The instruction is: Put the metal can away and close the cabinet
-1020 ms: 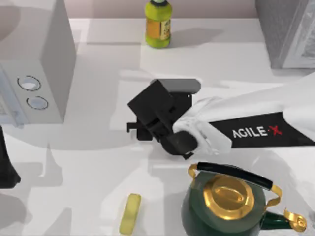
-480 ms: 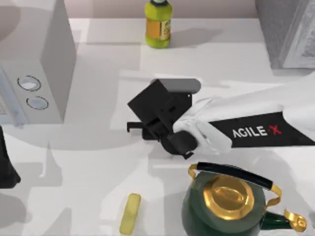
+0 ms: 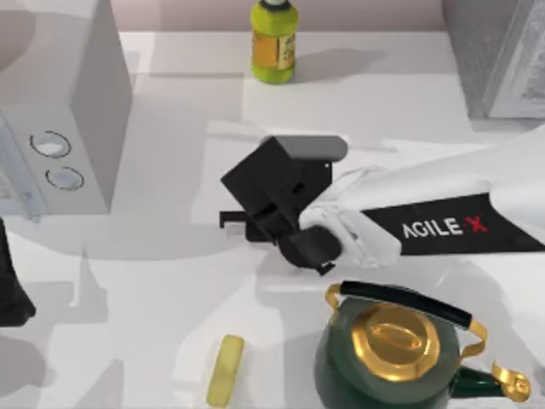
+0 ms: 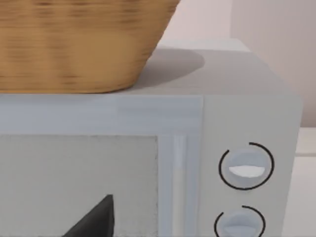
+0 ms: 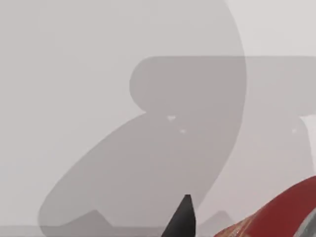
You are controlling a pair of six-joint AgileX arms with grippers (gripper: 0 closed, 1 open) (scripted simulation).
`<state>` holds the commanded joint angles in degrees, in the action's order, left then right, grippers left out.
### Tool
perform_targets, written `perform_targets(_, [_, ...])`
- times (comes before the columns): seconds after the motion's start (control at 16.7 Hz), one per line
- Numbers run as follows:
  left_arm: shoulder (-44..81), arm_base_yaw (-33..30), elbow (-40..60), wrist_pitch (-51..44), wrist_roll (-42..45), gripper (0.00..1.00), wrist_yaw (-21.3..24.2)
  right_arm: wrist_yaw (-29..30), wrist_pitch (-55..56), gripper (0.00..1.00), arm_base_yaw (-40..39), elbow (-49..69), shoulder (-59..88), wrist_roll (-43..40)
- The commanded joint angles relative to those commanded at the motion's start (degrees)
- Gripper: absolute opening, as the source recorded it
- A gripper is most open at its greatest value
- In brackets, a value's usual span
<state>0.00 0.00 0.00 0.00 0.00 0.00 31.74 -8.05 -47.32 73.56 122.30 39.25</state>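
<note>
One right gripper mid-table, arm stretched leftward, metal can between its fingers

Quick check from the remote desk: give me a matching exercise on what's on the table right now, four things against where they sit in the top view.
Things:
1. yellow-green bottle
2. green and gold kettle
3. microwave
4. right gripper

Places:
A. left side of the table
B. middle of the table
C. far edge, near the centre
D. near edge, towards the right

Pairs: 1-C, 2-D, 3-A, 4-B
</note>
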Motion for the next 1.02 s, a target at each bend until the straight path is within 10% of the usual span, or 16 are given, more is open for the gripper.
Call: perform_targets(1.02, [0.0,0.0,0.0,0.0,0.0,1.00,0.0,-0.2,-30.6,0.00,0.2,19.6,-11.1,-0.3])
